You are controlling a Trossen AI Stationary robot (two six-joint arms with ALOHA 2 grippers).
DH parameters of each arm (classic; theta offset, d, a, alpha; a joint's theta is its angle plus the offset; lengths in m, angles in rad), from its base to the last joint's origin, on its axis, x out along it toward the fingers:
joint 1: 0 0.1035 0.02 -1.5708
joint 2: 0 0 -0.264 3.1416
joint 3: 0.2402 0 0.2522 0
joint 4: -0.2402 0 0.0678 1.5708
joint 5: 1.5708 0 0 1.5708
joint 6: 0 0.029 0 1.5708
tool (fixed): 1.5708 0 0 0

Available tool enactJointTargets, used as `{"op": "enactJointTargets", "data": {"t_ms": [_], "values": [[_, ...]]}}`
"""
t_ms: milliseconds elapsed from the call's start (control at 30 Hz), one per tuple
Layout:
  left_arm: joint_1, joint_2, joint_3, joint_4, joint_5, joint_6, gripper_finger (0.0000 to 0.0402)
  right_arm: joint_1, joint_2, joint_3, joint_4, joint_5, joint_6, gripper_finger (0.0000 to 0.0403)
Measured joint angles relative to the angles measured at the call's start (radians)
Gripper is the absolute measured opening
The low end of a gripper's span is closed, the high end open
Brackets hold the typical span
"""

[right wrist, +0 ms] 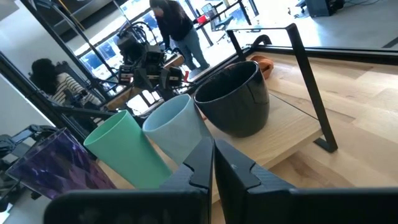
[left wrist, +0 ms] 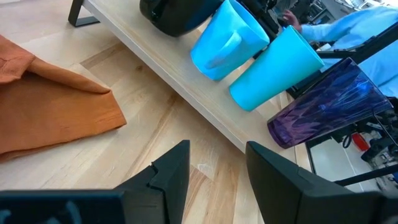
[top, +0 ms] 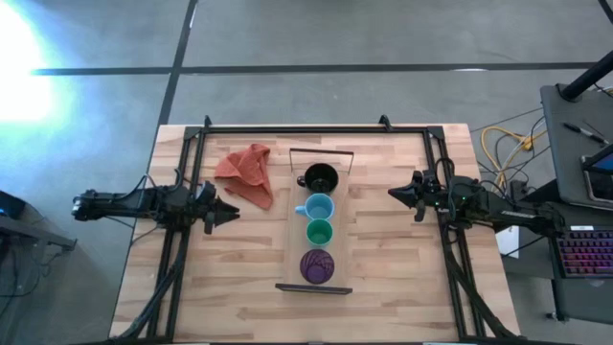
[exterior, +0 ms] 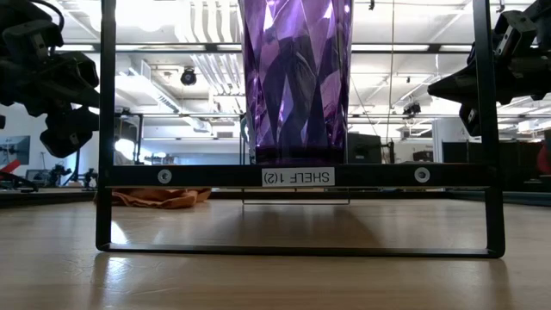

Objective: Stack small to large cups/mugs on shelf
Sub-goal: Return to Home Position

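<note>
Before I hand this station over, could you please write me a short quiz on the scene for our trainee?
1. True or false: the black cup and the purple cup stand at opposite ends of the row on the shelf.
2. What stands between the blue mug and the purple cup? A the black cup, B the green cup, C nothing.
3. Fill in: the left pincer is ___.
Key: 1 true; 2 B; 3 open.

- A white label (exterior: 297,176) on the dark crossbar (exterior: 207,176) of the shelf (exterior: 105,215) reads "SHELF 1(2)", upside down in the low view.
</note>
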Motion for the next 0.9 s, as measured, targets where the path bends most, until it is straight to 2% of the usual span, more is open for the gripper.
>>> {"op": "enactJointTargets", "data": {"t_ms": [900], "values": [[0.0, 0.009, 0.0, 0.0, 0.0, 0.0, 0.0142, 0.0, 0.0, 0.0, 0.0, 0.0, 0.0, 0.0009]]}}
